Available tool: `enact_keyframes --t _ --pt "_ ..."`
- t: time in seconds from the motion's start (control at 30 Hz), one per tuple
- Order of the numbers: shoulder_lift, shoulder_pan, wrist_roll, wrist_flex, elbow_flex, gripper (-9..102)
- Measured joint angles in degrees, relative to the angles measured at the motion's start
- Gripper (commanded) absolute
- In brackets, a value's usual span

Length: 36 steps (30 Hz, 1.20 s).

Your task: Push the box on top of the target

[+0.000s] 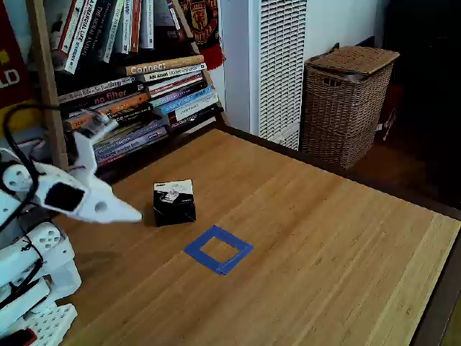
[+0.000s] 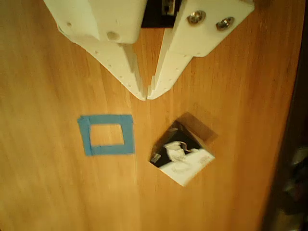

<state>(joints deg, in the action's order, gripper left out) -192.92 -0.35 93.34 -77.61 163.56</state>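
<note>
Resting on wooden surface [image 1: 324, 238], frame centre-left: box [image 1: 174, 201]; target [image 1: 218, 249] just below-right, apart; white gripper [image 2: 146, 96] above both, jaws nearly closed, holding nothing.

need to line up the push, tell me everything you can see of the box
The box is a small black cuboid, cardboard by its look, with a white printed top face. It stands flat on the wooden table, closed, turned at an angle to the blue tape target and wholly outside it, with bare wood between them. In the other view it lies beyond the gripper tips, which are nearly closed and not touching it.
</note>
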Motion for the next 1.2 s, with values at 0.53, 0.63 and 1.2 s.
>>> enact_keyframes --t 0.53,0.63,1.2 --pt "28.56 -8.44 1.23 3.96 -26.37 0" --pt "34.89 -9.76 0.35 6.94 -29.53 0" --pt "75.41 -11.6 9.05 34.72 -45.62 0"
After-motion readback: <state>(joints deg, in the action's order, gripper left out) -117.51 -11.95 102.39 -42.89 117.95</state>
